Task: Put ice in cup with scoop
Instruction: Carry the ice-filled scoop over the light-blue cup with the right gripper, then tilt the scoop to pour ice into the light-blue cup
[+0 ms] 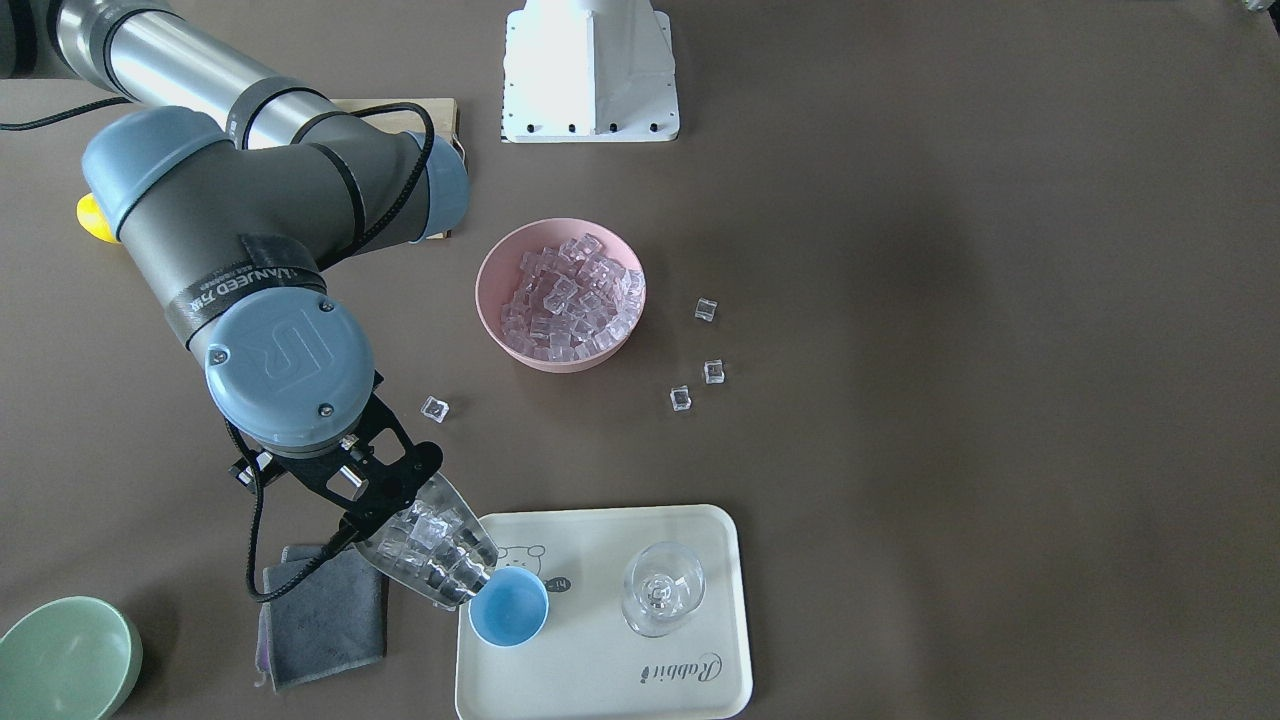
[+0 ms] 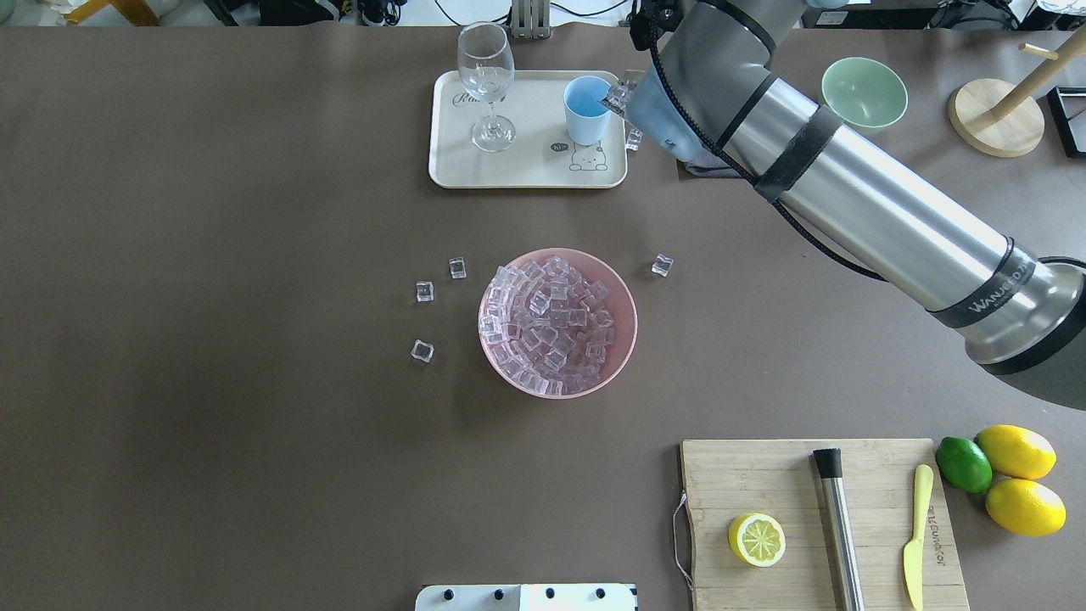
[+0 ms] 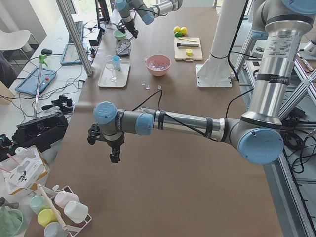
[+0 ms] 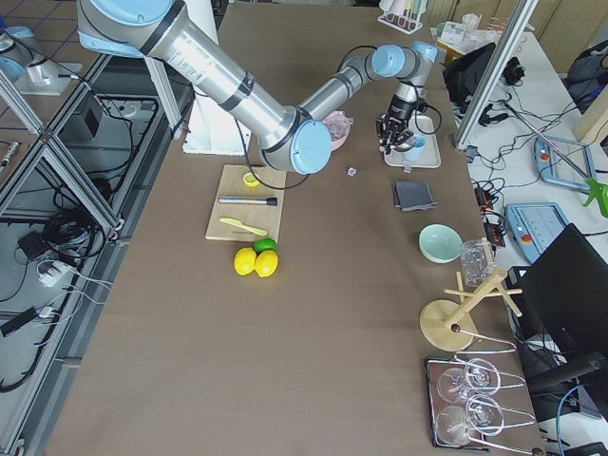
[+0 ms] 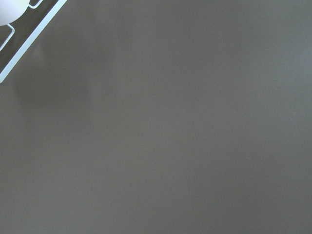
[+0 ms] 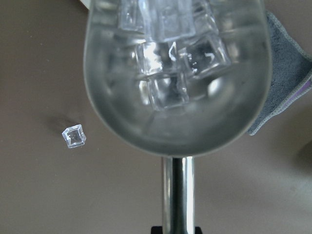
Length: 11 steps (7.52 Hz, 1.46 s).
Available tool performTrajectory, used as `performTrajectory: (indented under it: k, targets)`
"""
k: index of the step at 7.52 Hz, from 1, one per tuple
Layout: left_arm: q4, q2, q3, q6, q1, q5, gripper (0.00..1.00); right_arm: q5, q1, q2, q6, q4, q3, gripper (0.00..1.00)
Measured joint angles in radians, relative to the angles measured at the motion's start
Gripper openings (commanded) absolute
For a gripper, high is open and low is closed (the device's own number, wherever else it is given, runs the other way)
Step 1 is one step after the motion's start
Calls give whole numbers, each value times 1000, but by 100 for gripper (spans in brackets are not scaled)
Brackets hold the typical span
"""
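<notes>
My right gripper is shut on the handle of the silver scoop. The scoop is heaped with clear ice cubes and tilts down, its lip at the rim of the light-blue cup. The cup stands upright on the cream tray, and its inside looks empty. A pink bowl at mid-table holds many more ice cubes. My left gripper hangs over bare table far from all this, and I cannot tell whether it is open or shut.
A clear stemmed glass stands on the tray beside the cup. Loose cubes lie around the pink bowl. A grey cloth and a green bowl lie beside the tray. A cutting board holds a lemon half, a steel cylinder and a knife.
</notes>
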Motion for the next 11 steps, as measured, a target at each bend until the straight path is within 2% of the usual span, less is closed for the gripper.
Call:
performTrajectory:
  k: [3, 11]
  targets:
    - [-4, 24, 6, 1, 0, 0, 99, -29, 0, 61, -49, -41, -80, 0]
    - [-50, 12, -10, 3, 1, 2, 99, -83, 0, 157, -96, -98, -204, 0]
